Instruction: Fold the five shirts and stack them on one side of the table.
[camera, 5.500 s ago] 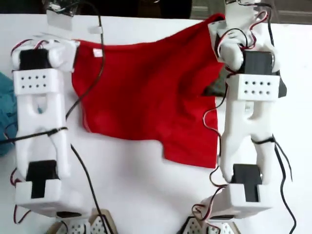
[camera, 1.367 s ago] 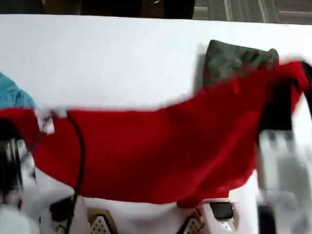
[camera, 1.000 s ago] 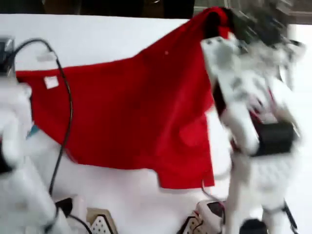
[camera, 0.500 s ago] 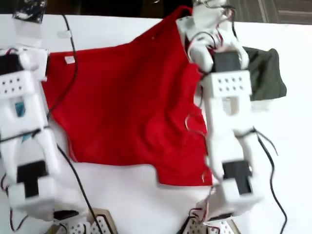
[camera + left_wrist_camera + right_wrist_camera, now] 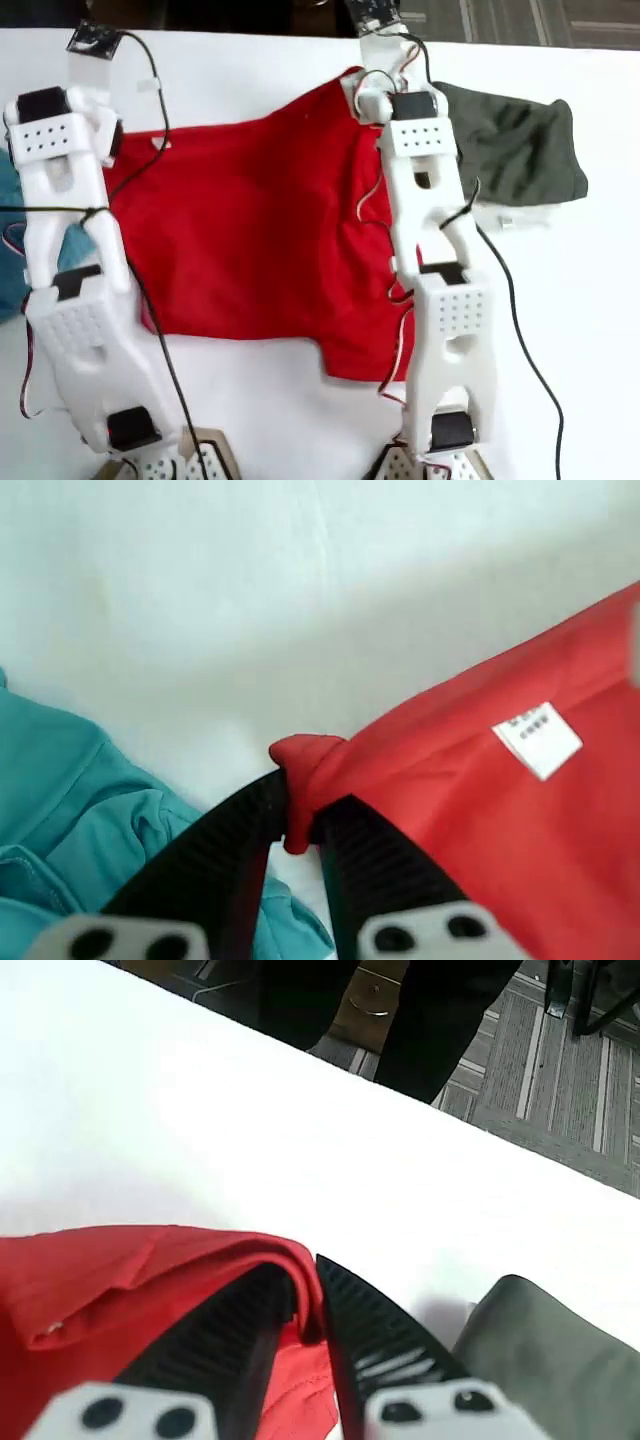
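A red shirt (image 5: 260, 240) lies spread across the middle of the white table (image 5: 590, 330). My left gripper (image 5: 305, 800) is shut on its far left corner, close to a white label (image 5: 537, 738); in the high view that gripper (image 5: 112, 150) sits at the shirt's upper left. My right gripper (image 5: 303, 1275) is shut on the red shirt's (image 5: 120, 1270) far right corner, seen in the high view (image 5: 358, 90) near the table's back. A dark green shirt (image 5: 510, 150) lies folded to the right of that arm. At the left edge lies a teal shirt (image 5: 10, 240), which is beside the left gripper (image 5: 70, 810).
Both white arms reach from the front edge along the red shirt's two sides. The table's far edge (image 5: 420, 1100) runs just beyond the right gripper, with floor and a person's dark legs (image 5: 440, 1020) behind it. Bare tabletop lies at the front right.
The red shirt was swung through the air and now lies lower and flatter on the table. Both arms have stretched forward, and the green shirt is less covered by the right arm.
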You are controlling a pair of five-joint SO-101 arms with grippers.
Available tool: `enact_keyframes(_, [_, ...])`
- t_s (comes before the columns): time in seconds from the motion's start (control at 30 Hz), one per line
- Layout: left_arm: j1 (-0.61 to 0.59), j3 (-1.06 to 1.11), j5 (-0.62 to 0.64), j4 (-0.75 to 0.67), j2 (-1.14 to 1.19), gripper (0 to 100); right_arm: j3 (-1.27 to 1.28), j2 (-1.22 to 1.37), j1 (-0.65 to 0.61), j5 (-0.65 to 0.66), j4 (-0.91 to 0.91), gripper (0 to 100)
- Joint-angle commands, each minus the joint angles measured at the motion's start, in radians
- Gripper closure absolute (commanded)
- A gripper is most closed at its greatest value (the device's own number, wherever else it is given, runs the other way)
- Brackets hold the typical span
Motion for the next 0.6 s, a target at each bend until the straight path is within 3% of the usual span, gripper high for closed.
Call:
enact_keyframes(0.0, [0.025,-0.077,-0.008,0.064,-0.012,97,-0.058,0.007,0.013,0.0,0.025,98.1])
enact_keyframes(0.33, [0.04,-0.174,-0.009,0.373,-0.018,97,-0.186,-0.113,0.053,0.0,0.427,98.1])
enact_keyframes(0.57, [0.041,-0.111,-0.008,0.394,-0.164,97,-0.242,-0.205,0.113,0.002,0.625,98.1])
